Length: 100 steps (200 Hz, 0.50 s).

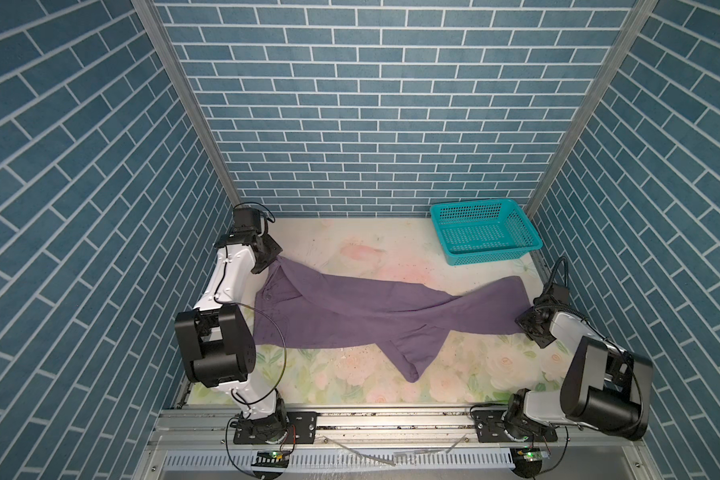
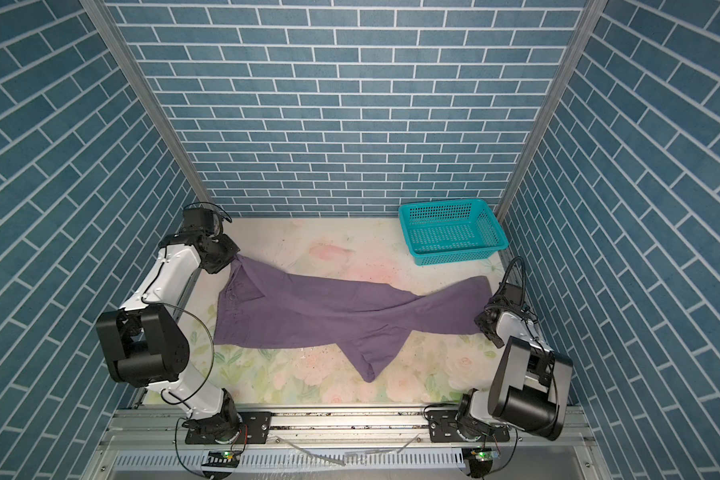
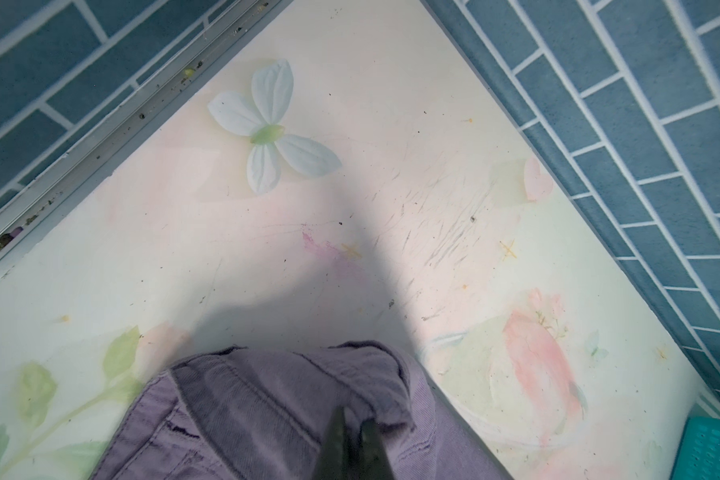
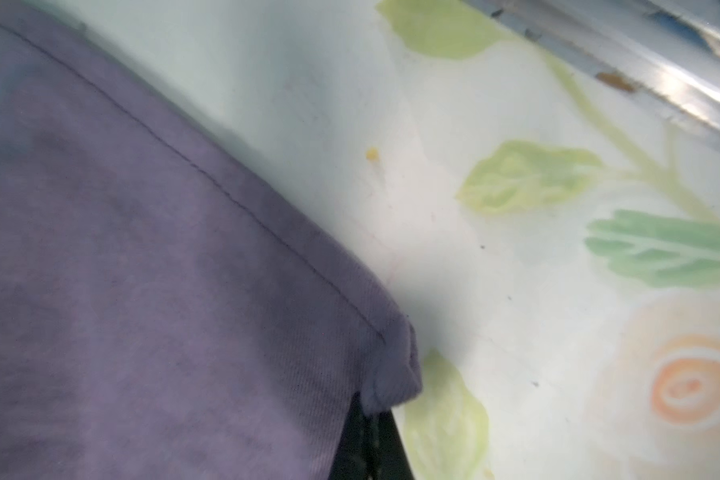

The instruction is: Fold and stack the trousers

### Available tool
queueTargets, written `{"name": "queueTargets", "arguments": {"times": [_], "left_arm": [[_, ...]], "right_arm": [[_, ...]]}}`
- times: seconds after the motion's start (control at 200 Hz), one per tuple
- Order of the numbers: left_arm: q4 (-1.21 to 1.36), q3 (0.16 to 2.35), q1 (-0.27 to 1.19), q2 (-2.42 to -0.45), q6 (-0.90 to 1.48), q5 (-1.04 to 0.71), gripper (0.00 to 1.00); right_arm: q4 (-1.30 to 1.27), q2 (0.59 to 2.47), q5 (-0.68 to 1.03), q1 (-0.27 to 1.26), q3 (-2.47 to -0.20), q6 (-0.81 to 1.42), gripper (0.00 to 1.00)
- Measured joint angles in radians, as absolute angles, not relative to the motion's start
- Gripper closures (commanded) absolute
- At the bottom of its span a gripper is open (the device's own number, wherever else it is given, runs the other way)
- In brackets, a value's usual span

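Pinching the trousers (image 1: 350,309) at both ends — left gripper (image 1: 272,258) mid-left, right gripper (image 1: 521,322) far right — they should lift together, slowly.

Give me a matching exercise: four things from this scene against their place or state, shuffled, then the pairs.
1. trousers
2. basket
3. left claw
4. right claw

a. at the far right corner of the table
b. shut on a leg hem corner
c. spread out across the table
d. shut on the waistband corner

Pairs: 1-c, 2-a, 3-d, 4-b.
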<state>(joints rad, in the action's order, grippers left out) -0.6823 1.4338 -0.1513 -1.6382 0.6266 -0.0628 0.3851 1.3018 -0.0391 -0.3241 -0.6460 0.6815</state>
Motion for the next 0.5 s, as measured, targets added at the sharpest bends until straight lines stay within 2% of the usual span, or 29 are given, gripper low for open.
{"name": "queueTargets", "arguments": {"times": [0.265,0.5], "left_arm": [[-0.724,1.431,-0.168,-1.519,0.641,-0.046,1.00],[-0.785,1.529,-0.177,-1.528,0.640,-0.030,1.00]], "right_arm": [[0.539,0.974,-0.171,-0.340,-0.851,0.672,1.00],[0.568,0.957,-0.249,-0.349,-0.945,0.664,1.00]]}}
